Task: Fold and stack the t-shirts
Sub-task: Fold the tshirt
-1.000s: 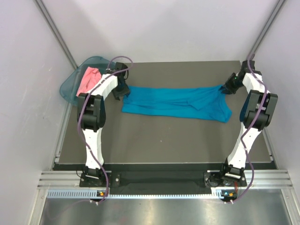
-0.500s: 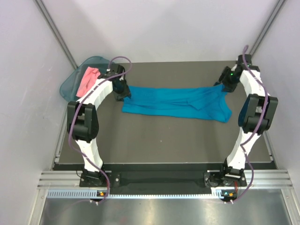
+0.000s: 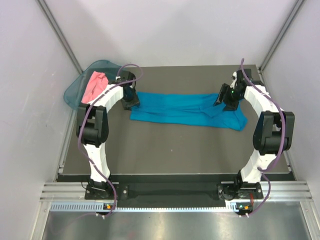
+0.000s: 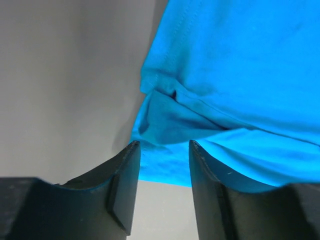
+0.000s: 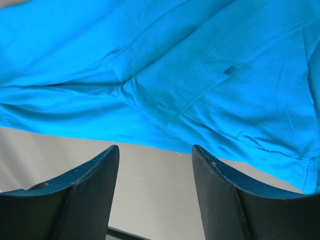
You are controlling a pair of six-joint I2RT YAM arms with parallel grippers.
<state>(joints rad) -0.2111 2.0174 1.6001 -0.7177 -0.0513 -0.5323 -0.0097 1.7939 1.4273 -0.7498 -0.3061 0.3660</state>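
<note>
The teal-blue t-shirt [image 3: 187, 110] lies folded into a long band across the back of the dark table. It also shows in the left wrist view [image 4: 240, 90] and in the right wrist view [image 5: 165, 65]. My left gripper [image 3: 132, 98] hangs open and empty at the shirt's left end [image 4: 164, 145]. My right gripper [image 3: 221, 100] hangs open and empty over the shirt's right part, near its back edge [image 5: 156, 148]. The salmon-pink t-shirt [image 3: 94, 85] lies crumpled in the teal basket [image 3: 75, 91] at the back left.
The dark table [image 3: 170, 150] has bare surface in front of the shirt. White walls stand close on the left, right and back. A metal rail [image 3: 175, 192] runs along the near edge by the arm bases.
My right gripper has moved left from the shirt's right end to over its right part. My left gripper has shifted slightly right at the left end. The shirt lies unchanged.
</note>
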